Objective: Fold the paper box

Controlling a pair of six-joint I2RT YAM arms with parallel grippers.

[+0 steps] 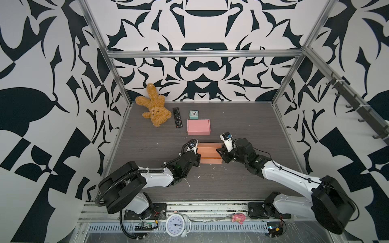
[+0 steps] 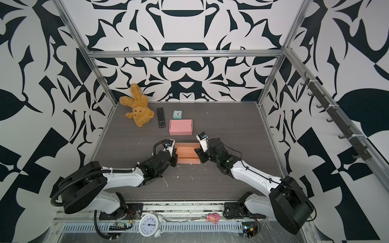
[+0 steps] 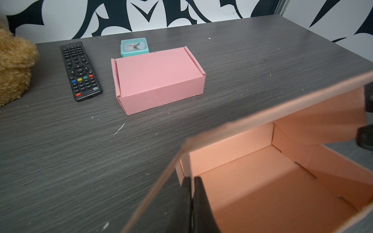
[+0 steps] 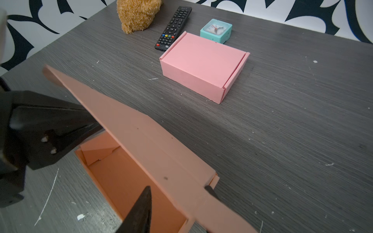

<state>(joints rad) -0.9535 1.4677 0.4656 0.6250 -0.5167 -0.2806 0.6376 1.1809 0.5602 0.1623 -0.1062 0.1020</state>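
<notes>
Sitting at table (image 1: 147, 145) centre in both top views, orange paper box (image 1: 210, 154): left tool (image 1: 197, 156) at its left end, right tool (image 1: 220, 152) at right end; closed pink box (image 1: 198, 126) near, farther back, by small clock (image 1: 193, 114).
Left wrist view: left tool (image 3: 192, 181) pinched together on box's side wall, lid (image 3: 323, 121) raised.
Right wrist view: right tool (image 4: 177, 189) spread apart, straddling tilted lid edge.

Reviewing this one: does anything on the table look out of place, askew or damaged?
Nothing looks damaged. The teddy bear lies sprawled face up by the back wall rather than sitting, and white flecks litter the table around the half-folded orange box. The pink box sits closed and square.
</notes>
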